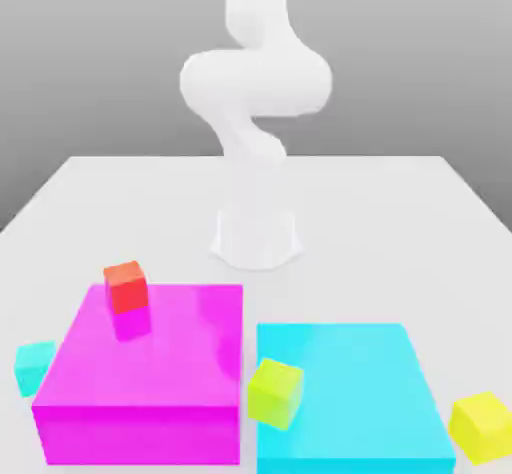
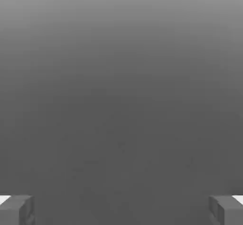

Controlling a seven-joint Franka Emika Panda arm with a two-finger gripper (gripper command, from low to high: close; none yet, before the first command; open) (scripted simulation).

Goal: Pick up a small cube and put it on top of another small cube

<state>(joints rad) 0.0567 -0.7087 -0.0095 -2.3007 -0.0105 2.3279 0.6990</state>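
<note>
Ok, gripper (image 2: pixel 121 210) is spread wide, fingers well apart, nothing pinched, only plain grey backdrop (image 2: pixel 121 100) btwn them in hand view. Arm (image 1: pixel 256 82) rises from its base (image 1: pixel 256 240) on the white table (image 1: pixel 390 222) and runs out past the top of ext view.

Yellow cube (image 1: pixel 483 428), the one to pick, is clear of the gripper: exterior view's right, just beside the big cyan block (image 1: pixel 350 392), sitting tilted. Lime cube (image 1: pixel 276 394), the one to stack on, also away from the gripper, at the cyan block's edge toward the exterior view's left, by the gap to the big magenta block (image 1: pixel 150 362). Tilted too; can't tell if it touches the cyan block or not. So yellow & lime are apart, cyan block mostly btwn them, no stack.

Rest, none in the gripper's grasp either: red cube (image 1: pixel 126 287) tilted at the magenta block's far edge, contact unclear, darker patch on the block right by it. Small cyan cube (image 1: pixel 34 367) beside magenta block, exterior view's left, partly behind it.
</note>
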